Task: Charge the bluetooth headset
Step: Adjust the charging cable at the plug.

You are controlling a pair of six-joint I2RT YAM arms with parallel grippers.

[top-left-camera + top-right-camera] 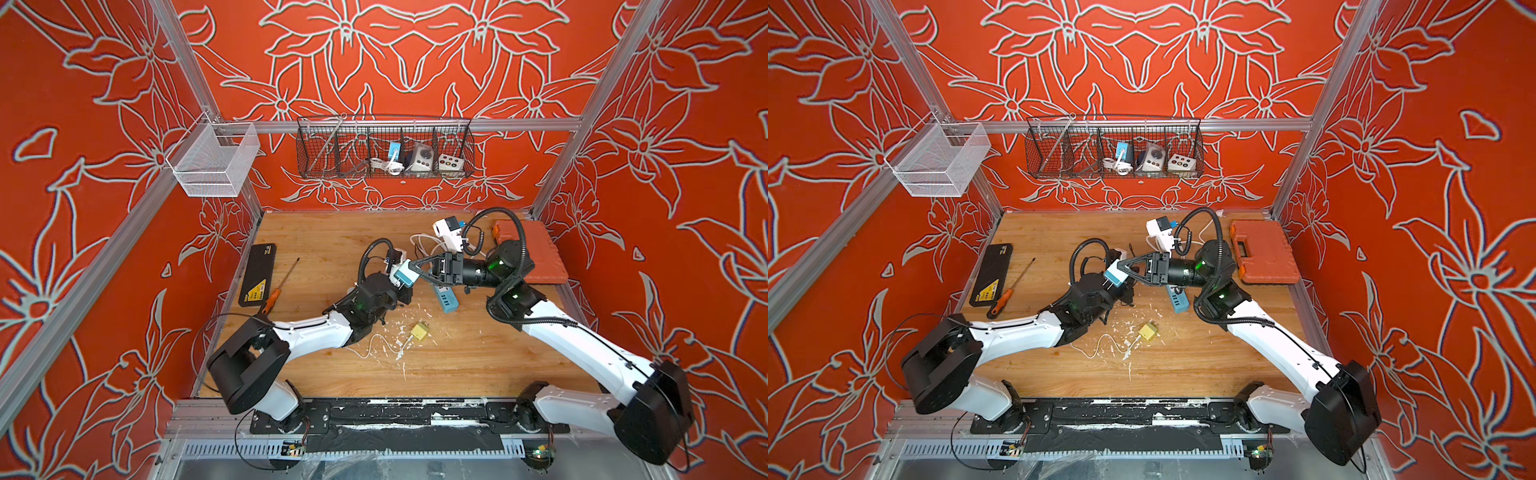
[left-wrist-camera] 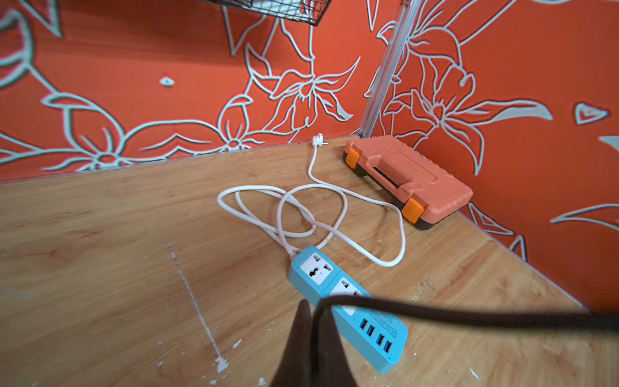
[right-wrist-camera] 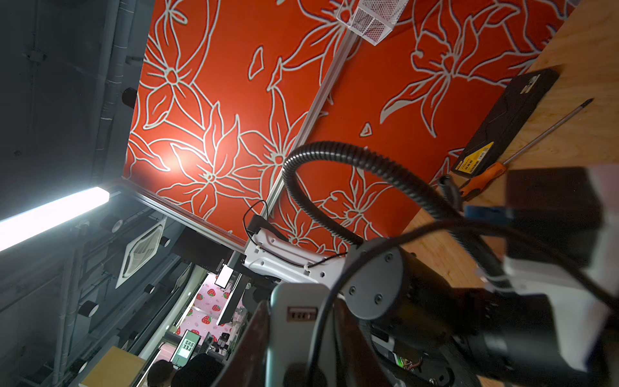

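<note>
Adapter [image 1: 402,277] is hanging above the desk [image 1: 332,232] because your right end effector [image 1: 411,268] is clamping it, I think so that a cable can reach its USB port [image 3: 299,315]. Your left end effector [image 2: 313,310] is closed tight, pinching a thin black cable [image 2: 435,310]. You are not showing me the headset; I cannot find it. The wall basket [image 1: 316,158] is holding a charger [image 1: 394,149] with white cord [image 1: 388,166] and two small boxes [image 1: 451,163].

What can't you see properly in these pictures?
- Headset: not findable in any view.
- Strip: in both top views, the right gripper, holding the charger, covers its sockets.
- Left gripper: wrist view, blurred; the cable it pinches runs off the edge.
- Basket things: top views, too small.
</note>
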